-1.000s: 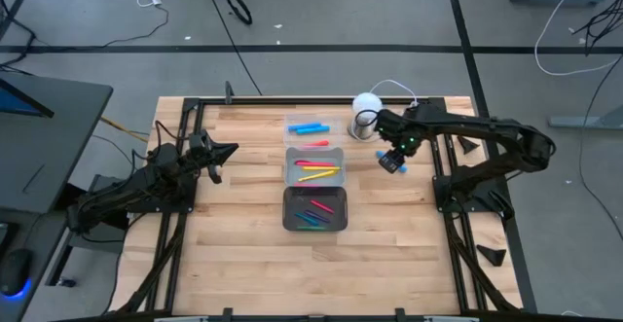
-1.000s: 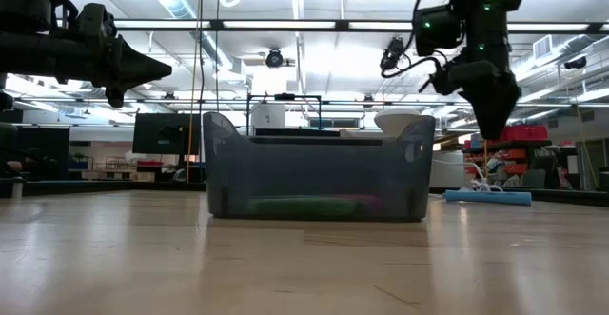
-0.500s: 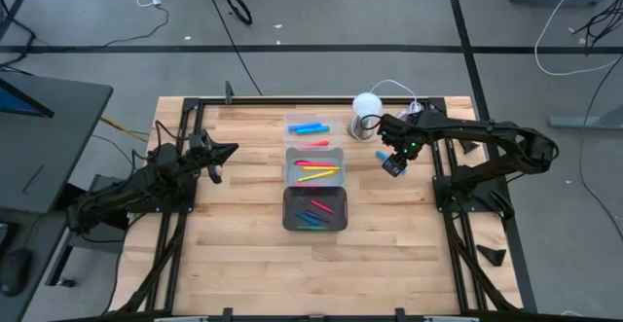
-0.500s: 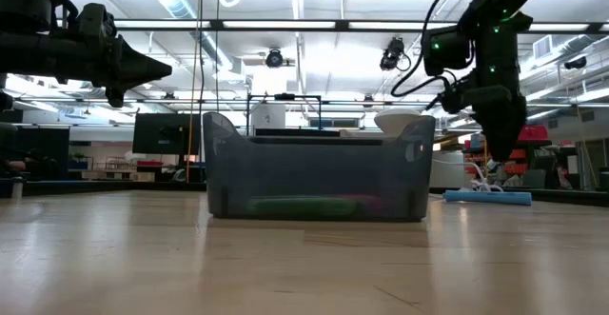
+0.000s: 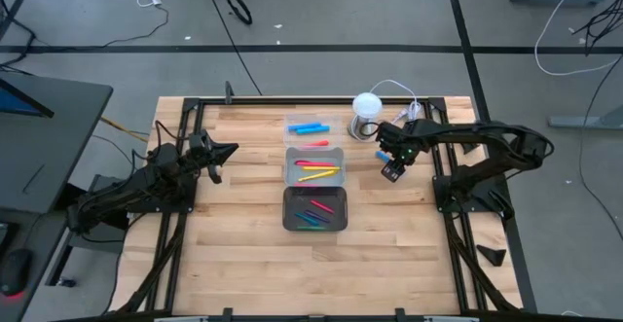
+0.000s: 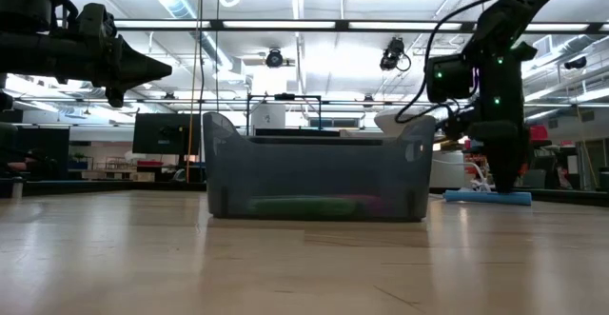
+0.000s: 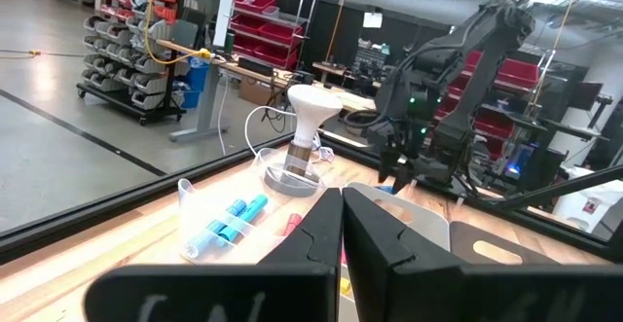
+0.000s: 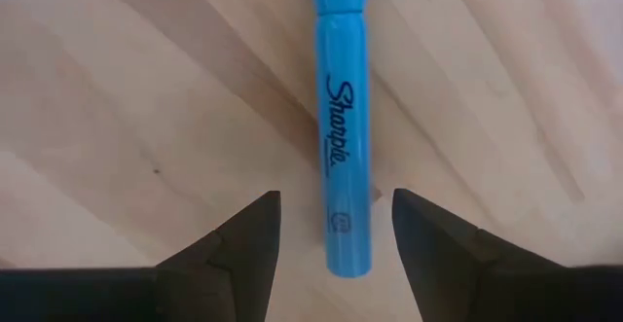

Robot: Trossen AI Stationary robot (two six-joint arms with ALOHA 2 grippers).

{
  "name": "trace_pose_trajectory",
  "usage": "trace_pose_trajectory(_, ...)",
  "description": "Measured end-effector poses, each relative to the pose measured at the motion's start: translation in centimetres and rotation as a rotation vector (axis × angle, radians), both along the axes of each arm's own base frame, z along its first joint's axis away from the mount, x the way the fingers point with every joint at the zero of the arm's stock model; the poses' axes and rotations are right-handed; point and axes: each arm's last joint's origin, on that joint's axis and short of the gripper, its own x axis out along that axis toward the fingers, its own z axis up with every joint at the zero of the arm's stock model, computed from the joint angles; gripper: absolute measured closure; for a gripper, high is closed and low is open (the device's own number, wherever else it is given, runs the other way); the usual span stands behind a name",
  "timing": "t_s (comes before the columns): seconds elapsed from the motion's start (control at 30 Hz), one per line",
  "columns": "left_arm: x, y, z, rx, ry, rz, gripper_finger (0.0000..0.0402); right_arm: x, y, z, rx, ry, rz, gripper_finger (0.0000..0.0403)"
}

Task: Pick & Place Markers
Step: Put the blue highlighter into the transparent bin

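Over the counter, right gripper spread astride a blue marker; off-centre closing may roll it away.

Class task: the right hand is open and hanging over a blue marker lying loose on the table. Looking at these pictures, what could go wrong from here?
1. The blue marker is round and lies loose on the bare wood; if one finger of the right hand touches first, it may roll away.
2. The white-domed cylinder stands near the right hand; a wide swing could knock it.
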Motion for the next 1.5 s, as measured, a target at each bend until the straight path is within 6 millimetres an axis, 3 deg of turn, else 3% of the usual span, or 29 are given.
trace_pose_trajectory(0.37, 0.0, 0.0, 0.0, 0.000, 0.000, 0.000, 0.0387, 0.3, -0.7, -1.5, 0.104, -0.017, 0.003, 0.0211)
trace_pose_trajectory(0.83, 0.0, 0.0, 0.0, 0.000, 0.000, 0.000, 0.0387, 0.6, -0.8, -1.7, 0.119, 0.001, -0.040, 0.0359)
trace_pose_trajectory(1.17, 0.0, 0.0, 0.0, 0.000, 0.000, 0.000, 0.0388, 1.2, -0.9, 2.1, 0.143, 0.064, -0.047, 0.0355)
trace_pose_trajectory(1.5, 0.0, 0.0, 0.0, 0.000, 0.000, 0.000, 0.0388, 1.7, 0.3, 5.9, 0.143, 0.111, 0.015, 0.0355)
